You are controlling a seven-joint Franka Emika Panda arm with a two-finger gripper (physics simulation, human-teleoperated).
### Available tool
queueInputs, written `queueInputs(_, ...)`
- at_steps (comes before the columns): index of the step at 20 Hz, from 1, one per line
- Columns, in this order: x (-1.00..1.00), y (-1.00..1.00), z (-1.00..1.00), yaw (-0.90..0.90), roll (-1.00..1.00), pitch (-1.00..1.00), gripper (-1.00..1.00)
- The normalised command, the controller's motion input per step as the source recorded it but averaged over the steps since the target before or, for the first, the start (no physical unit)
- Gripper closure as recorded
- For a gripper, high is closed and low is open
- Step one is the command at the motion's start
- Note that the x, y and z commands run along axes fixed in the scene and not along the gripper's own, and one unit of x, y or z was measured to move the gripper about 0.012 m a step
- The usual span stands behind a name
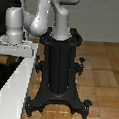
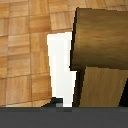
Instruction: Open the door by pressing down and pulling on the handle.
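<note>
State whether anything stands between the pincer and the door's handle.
Nothing visible does. In the wrist view the tan handle lies right beside the white frame of the door, with only floor behind; whether the pincer touches it cannot be told.

The exterior view looks level and near at the black pedestal. The wrist view looks down, very close, at the handle with the white door frame beside it; both share the wood floor.

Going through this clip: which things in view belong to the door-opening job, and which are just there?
Belong to the job:
door, dark panel with a pale frame
handle, wood-coloured bar
gripper

Just there:
black pedestal under the arm
wooden floor
</note>
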Motion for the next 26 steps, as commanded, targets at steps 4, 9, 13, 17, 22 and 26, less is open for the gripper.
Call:
queueInputs(4,0.00,0.00,-0.50,0.00,0.00,-0.04,1.00)
queueInputs(9,0.00,0.00,-0.80,0.00,0.00,0.00,1.00)
queueInputs(13,0.00,0.25,-0.50,0.00,0.00,0.00,1.00)
queueInputs(17,0.00,0.50,0.00,0.00,0.00,0.00,1.00)
queueInputs(22,0.00,1.00,0.00,0.00,0.00,0.00,1.00)
queueInputs(26,0.00,1.00,0.00,0.00,0.00,0.00,1.00)
